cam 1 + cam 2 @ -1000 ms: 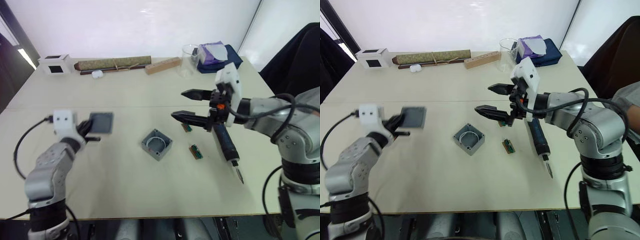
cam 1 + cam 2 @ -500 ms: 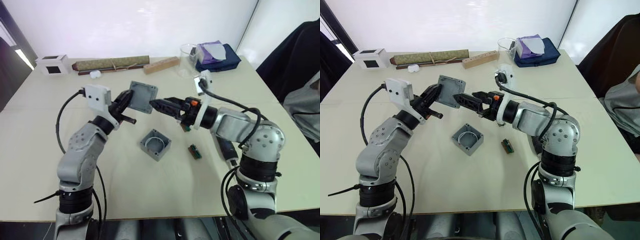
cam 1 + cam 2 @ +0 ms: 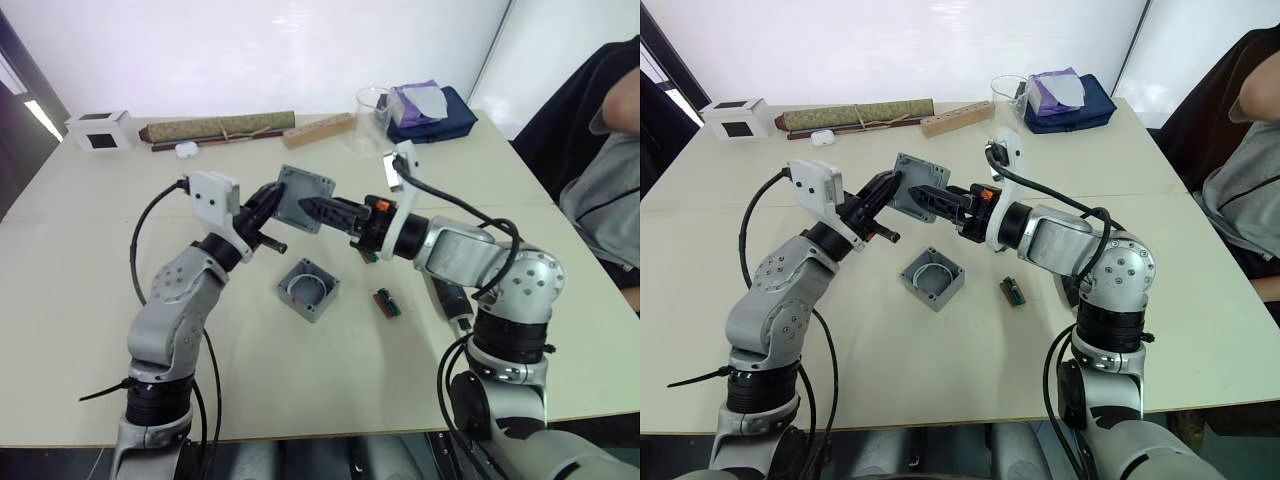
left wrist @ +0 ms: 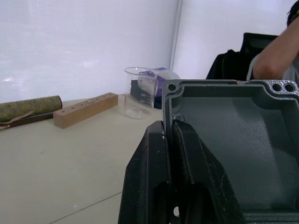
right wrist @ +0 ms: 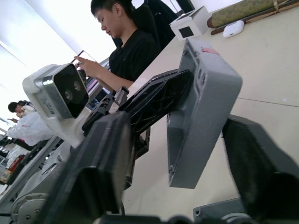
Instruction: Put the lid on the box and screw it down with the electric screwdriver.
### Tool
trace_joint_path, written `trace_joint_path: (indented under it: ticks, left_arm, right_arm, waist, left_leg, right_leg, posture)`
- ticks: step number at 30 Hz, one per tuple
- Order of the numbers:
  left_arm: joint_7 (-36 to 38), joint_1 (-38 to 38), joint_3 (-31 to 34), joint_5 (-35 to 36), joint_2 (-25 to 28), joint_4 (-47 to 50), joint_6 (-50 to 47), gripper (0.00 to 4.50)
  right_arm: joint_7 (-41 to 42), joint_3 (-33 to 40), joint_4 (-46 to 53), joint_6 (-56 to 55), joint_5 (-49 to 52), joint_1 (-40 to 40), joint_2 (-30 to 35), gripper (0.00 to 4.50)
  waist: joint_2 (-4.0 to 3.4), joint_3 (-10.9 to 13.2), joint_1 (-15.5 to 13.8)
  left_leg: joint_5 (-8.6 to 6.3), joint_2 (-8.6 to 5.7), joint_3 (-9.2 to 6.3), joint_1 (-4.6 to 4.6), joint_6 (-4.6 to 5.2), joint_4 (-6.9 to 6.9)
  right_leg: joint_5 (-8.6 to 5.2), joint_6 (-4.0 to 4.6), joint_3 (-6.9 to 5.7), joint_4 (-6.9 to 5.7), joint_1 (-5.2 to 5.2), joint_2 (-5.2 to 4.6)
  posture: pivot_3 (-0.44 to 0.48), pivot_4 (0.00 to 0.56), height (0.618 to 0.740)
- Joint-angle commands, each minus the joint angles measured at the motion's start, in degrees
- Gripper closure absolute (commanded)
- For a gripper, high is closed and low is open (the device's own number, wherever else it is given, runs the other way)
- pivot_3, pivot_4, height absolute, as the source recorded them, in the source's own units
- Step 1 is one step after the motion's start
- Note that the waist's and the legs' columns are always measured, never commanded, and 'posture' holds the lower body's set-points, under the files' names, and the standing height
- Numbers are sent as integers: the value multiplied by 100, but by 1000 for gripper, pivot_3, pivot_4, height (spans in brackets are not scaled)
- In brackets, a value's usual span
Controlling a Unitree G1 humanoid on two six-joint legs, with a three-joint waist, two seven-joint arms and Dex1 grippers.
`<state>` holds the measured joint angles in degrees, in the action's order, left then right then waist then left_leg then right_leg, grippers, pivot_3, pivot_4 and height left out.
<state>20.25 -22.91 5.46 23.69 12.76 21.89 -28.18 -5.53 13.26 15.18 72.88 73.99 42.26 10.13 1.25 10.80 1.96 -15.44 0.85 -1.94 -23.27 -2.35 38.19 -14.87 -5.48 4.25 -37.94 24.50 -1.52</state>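
The grey lid (image 3: 305, 198) hangs tilted on edge above the table's middle, with my left gripper (image 3: 274, 208) shut on its edge; the left wrist view has the black fingers (image 4: 164, 172) clamped on the lid's rim (image 4: 224, 154). My right gripper (image 3: 322, 210) is open and reaches in from the right, one finger (image 5: 103, 172) on each side of the lid (image 5: 201, 102) with gaps showing. The open grey box (image 3: 308, 290) rests on the table just below. The dark electric screwdriver (image 3: 452, 303) lies on the table, partly hidden behind my right arm.
Two small green circuit boards (image 3: 386, 303) lie right of the box. Along the far edge stand a white cube (image 3: 95, 130), an olive rolled bundle (image 3: 220, 127), a wooden block (image 3: 322, 130), a clear cup (image 3: 375, 105) and a blue bag (image 3: 435, 105). A person (image 3: 610, 170) sits at the right.
My left gripper has carried the lid from the left side to above the box. My right gripper has swung left and its open fingers now straddle the lid.
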Motion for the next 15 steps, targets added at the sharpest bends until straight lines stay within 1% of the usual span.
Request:
trace_joint_path:
  ticks: [1,3,4,7,9,10,11,12,13,14,15]
  left_arm:
    - [-4,-103,-12,51,-10,107,142,4500]
    - [37,-59,-12,102,32,128,128,4500]
    - [84,-29,-16,137,74,150,104,4500]
    - [118,26,-22,189,156,186,33,4500]
    - [166,64,0,276,206,213,-58,3826]
    - [225,90,17,363,252,246,-140,3596]
    - [273,113,28,432,316,280,-216,3132]
    - [334,134,59,504,394,303,-274,2851]
    - [440,156,89,595,505,322,-343,2385]
    - [579,182,124,677,639,339,-395,1973]
    - [723,199,186,812,790,352,-492,1667]
  right_arm:
    - [-41,-4,67,-159,347,98,6,3233]
    - [-72,15,48,-197,435,126,57,4019]
    - [-91,46,33,-231,495,146,81,4086]
    - [-167,101,-4,-325,660,176,129,4085]
    - [-183,102,2,-371,688,198,207,4085]
    - [-93,64,50,-396,578,216,305,4085]
    - [3,28,92,-430,479,224,399,4085]
    - [191,-57,169,-478,277,234,554,4085]
    - [453,-219,292,-597,-47,234,766,4085]
    - [699,-420,406,-713,-378,223,979,4085]
    - [1025,-769,577,-900,-865,192,1288,4085]
  waist:
    - [0,0,28]
    - [-1,0,48]
    - [-1,0,51]
    - [-1,1,64]
    - [-2,1,61]
    - [-2,1,60]
    - [-2,1,61]
    - [-2,1,61]
    - [-3,2,60]
    - [-5,3,60]
    - [-6,4,61]
  left_leg:
    - [0,0,0,0,0,0]
    - [0,0,0,-1,0,0]
    - [0,0,0,-1,0,-1]
    - [0,1,-1,0,0,-3]
    - [0,1,-1,0,0,-4]
    - [0,1,-1,0,0,-4]
    - [0,1,-1,-1,0,-4]
    - [0,1,-1,-1,0,-4]
    - [0,1,0,-1,0,-4]
    - [0,1,0,-2,0,-4]
    - [0,1,0,-2,0,-5]
  right_leg:
    - [0,0,0,0,0,0]
    - [0,0,0,1,0,0]
    - [0,0,0,1,0,0]
    - [0,0,0,2,0,2]
    - [0,0,0,3,0,2]
    - [0,0,0,3,0,2]
    - [0,0,0,4,0,2]
    - [-1,0,0,5,0,2]
    - [-1,0,0,6,0,2]
    - [-1,0,0,7,0,2]
    - [-1,-1,0,8,1,2]
  posture:
    - [0,150,736]
    - [0,150,736]
    - [0,150,736]
    - [0,150,736]
    - [0,150,736]
    - [0,150,736]
    - [0,150,736]
    - [0,150,736]
    - [0,150,736]
    - [0,150,736]
    - [0,150,736]
